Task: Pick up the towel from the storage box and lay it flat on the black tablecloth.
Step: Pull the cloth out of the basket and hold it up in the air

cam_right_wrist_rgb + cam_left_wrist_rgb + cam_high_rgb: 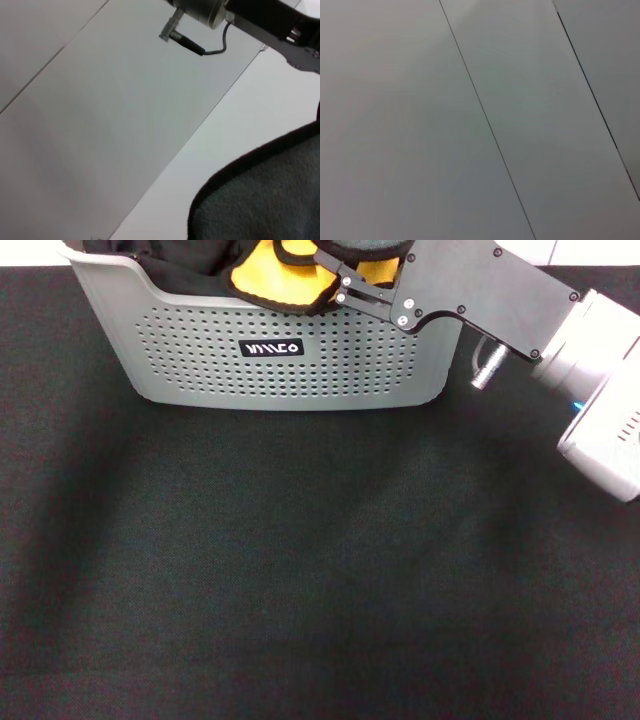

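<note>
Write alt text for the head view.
The right gripper reaches into the storage box at the top of the frame, its fingertips at the crumpled yellow-orange towel inside. The black tablecloth fills the whole area in front of the box.

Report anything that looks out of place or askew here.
Nothing is damaged or spilled. The towel lies crumpled in the storage box with plain black fabric beside it, where the right hand reaches in. The black tablecloth lies smooth.
</note>
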Action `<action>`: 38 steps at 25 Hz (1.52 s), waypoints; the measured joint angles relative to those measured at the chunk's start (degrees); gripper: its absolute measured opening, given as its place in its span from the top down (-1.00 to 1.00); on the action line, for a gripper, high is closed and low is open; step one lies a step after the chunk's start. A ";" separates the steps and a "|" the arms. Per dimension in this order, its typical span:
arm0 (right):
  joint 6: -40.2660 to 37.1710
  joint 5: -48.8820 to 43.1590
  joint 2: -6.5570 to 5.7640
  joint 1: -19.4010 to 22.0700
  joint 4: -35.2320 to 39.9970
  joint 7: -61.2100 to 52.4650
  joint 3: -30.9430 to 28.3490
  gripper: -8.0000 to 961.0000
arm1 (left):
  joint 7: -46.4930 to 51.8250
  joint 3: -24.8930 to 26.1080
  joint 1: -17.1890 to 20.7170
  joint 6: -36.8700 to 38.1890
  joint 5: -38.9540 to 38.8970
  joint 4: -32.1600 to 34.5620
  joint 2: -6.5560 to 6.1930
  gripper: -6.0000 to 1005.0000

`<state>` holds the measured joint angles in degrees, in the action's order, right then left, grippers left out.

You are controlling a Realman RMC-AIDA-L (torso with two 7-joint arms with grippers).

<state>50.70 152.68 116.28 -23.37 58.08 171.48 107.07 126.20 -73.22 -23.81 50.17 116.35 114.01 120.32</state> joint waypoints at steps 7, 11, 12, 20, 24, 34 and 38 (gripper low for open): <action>1.62 0.25 0.00 1.50 0.68 0.00 -0.16 -0.71 | 0.00 -0.02 0.76 0.00 0.02 -0.04 -0.01 0.95; 5.79 0.48 0.00 4.34 0.72 -0.04 -1.34 -0.66 | -0.49 -0.04 2.11 0.28 0.10 -0.26 -0.16 0.95; 7.13 0.51 -0.01 4.95 0.12 -0.07 -1.82 -0.61 | -0.99 -0.25 2.88 0.82 0.10 -0.32 -0.19 0.95; 26.32 5.84 0.00 6.40 -15.57 -0.23 -3.72 -0.06 | -8.21 -2.78 14.94 9.62 -2.03 0.22 -0.33 0.95; 32.54 6.53 0.00 6.45 -21.90 -2.03 -3.99 0.29 | -12.66 -3.58 20.39 12.51 -5.74 -0.25 -0.35 0.95; 34.52 4.73 -0.31 4.29 -29.13 -8.64 -2.95 0.79 | -16.49 -2.91 25.72 22.13 -16.77 -0.76 -0.33 0.95; 34.58 -1.42 -0.31 2.96 -29.61 -10.30 -2.32 0.90 | -16.00 -1.05 25.16 22.08 -21.77 -0.68 -0.26 0.95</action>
<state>85.27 151.26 115.97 -20.42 28.47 161.18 104.74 110.20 -74.27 1.35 72.26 94.58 113.33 120.06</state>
